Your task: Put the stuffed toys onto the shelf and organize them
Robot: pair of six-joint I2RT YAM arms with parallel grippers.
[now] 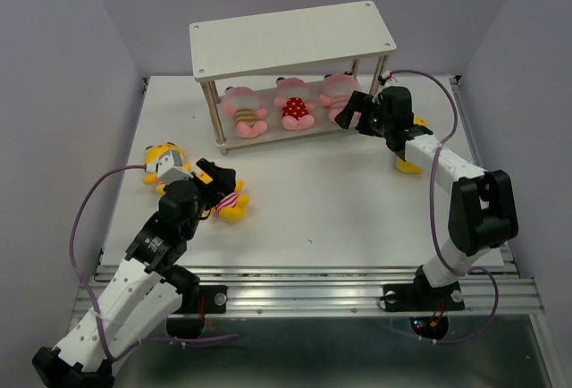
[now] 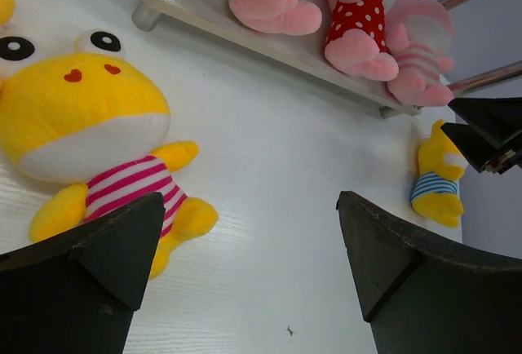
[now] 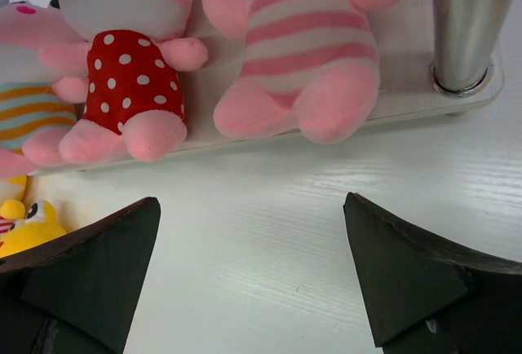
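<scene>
Nearest to the arm bases, the left gripper (image 2: pixel 249 207) is held well above the desk (image 1: pixel 313 200), its jaws spread with nothing between them. Just beside it, a yellow toy with a pink-striped body (image 2: pixel 122 183) is lying on its back. A second yellow toy (image 1: pixel 164 157) is seen close behind. The blue-striped yellow toy (image 2: pixel 436 183) lies on the desk at the right, near the right arm and partly hidden by it in the top view.

Farther away, the right gripper (image 3: pixel 251 203) is held in front of the lower board of the shelf (image 1: pixel 290 35). Its jaws are also spread and empty. On that board, 3 pink toys are set in a row: the yellow-striped one (image 1: pixel 246 113), the red dotted one (image 1: pixel 293 109) and the pink-striped one (image 1: pixel 338 97).

The toys are judged to be light, soft and not fragile. The plush should give good grip. The near yellow toy is best taken across the striped body, because the big head may be too wide and the limp limbs would fold.
</scene>
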